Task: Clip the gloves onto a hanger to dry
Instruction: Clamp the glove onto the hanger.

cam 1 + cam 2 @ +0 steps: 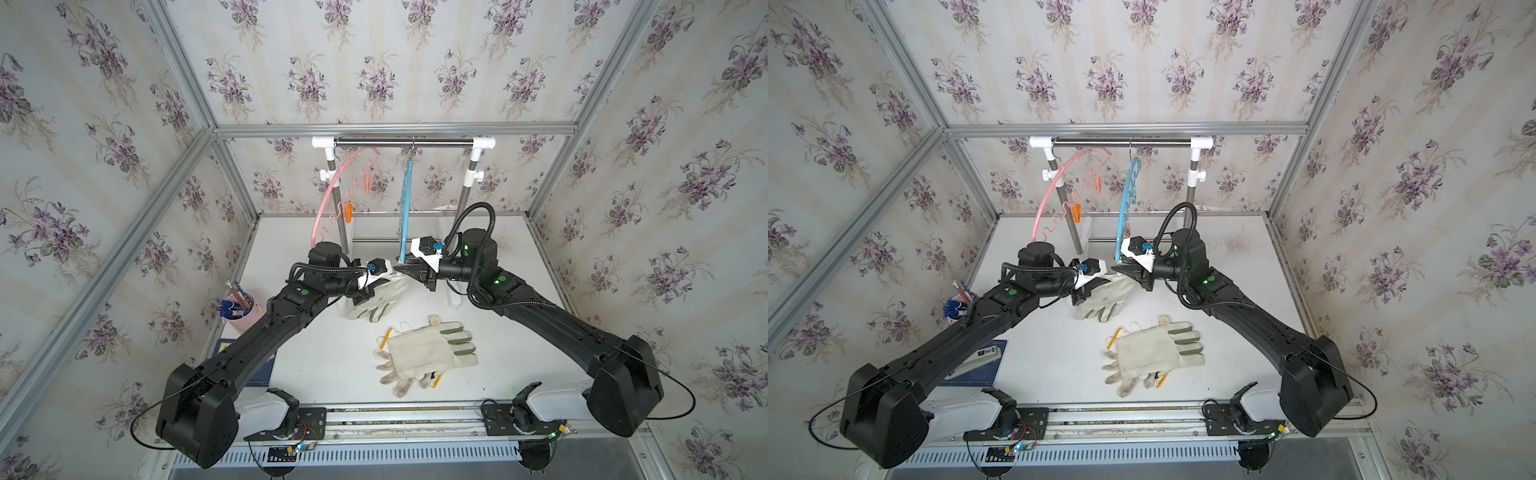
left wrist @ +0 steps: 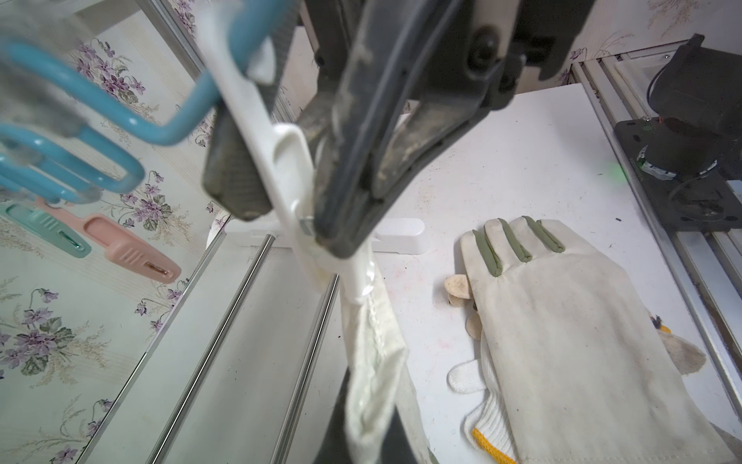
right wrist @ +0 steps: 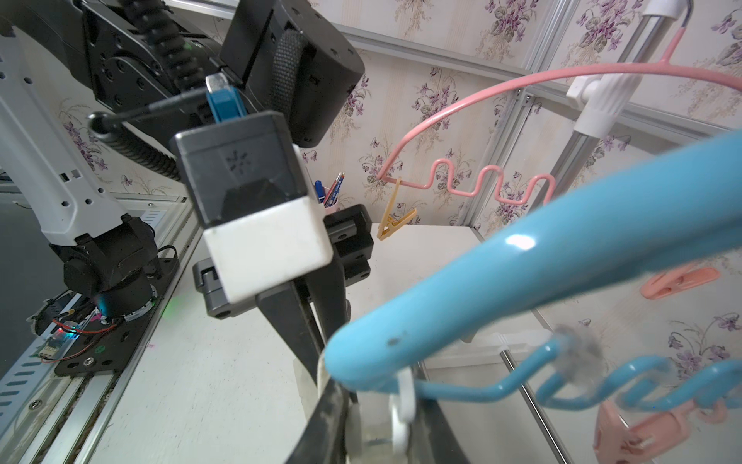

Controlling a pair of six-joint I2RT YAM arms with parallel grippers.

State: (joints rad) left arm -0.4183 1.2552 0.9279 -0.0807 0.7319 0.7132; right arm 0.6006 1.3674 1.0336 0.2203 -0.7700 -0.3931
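The white table (image 1: 316,357) spreads under both grippers, and the rack (image 1: 403,142) stands at its far edge behind them, its steel bar well above them. Two hangers hang from that bar. The blue hanger (image 1: 405,208) drops so that its lower end lies right at the right gripper (image 2: 291,209), while the pink hanger (image 1: 332,187) curves down behind the left gripper (image 1: 390,275). The left gripper is clamped tight on the held glove (image 1: 376,299), an off-white canvas one; its fingers dangle below that gripper and its cuff reaches up to the right gripper's tips. Nearer the arm bases than either gripper, a canvas glove (image 1: 428,349) with green finger patches lies flat on the table over knit gloves (image 1: 395,374) with yellow cuff edges. The right gripper's jaws stand narrow, around the white clip (image 2: 289,160) at the blue hanger's end but not yet closed on it, with the left gripper just beside it. Whether the clip bites the cuff cannot be told. An orange peg (image 1: 348,211) hangs on the pink hanger.
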